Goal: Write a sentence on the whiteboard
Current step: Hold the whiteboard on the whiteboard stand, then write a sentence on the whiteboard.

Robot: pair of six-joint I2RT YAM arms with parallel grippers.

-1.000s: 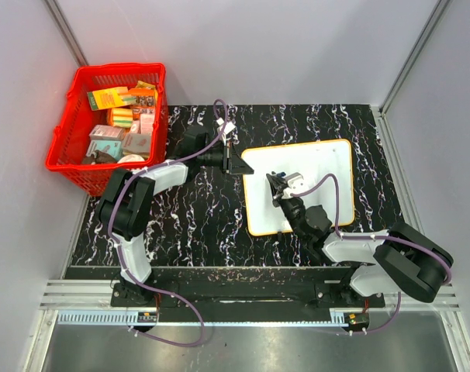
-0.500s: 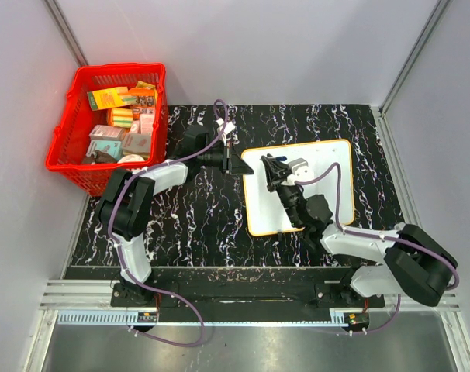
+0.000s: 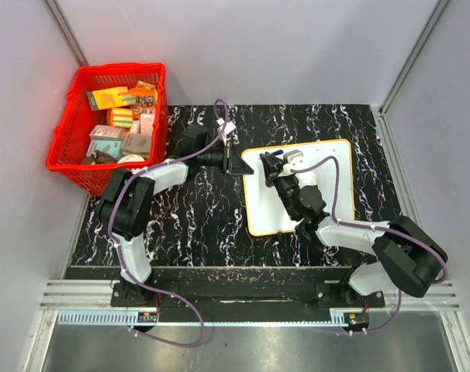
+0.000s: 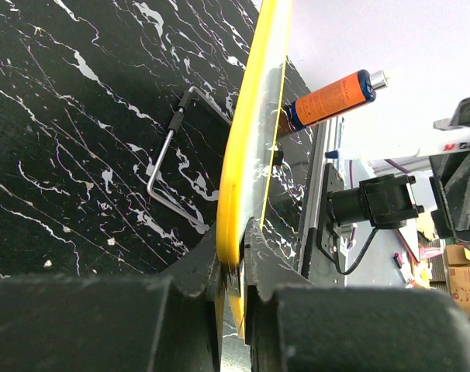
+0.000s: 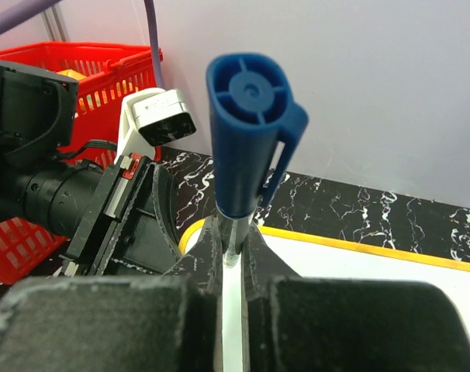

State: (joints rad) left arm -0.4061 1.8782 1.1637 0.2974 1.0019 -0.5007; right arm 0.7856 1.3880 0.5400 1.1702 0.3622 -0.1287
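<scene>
The whiteboard (image 3: 328, 167) is held up off the black marbled table, white with an orange-yellow rim. My left gripper (image 3: 239, 164) is shut on its left edge; in the left wrist view the yellow rim (image 4: 247, 139) runs edge-on between the jaws of that gripper (image 4: 233, 267). My right gripper (image 3: 272, 174) hovers over the board's far left corner, shut on a marker (image 5: 247, 155) that stands upright with its blue cap end up. The marker's tip shows in the left wrist view, pointing towards the board. The sentence is out of view.
A red basket (image 3: 76, 167) full of small boxes stands at the far left of the table. An orange cylinder (image 4: 332, 99) with a dark blue end shows beyond the board's rim. A bent metal wire (image 4: 169, 155) lies on the table. Grey walls enclose the table.
My right arm has carried the marker from the board's left middle up towards its far left corner. The left gripper has kept still on the board's edge.
</scene>
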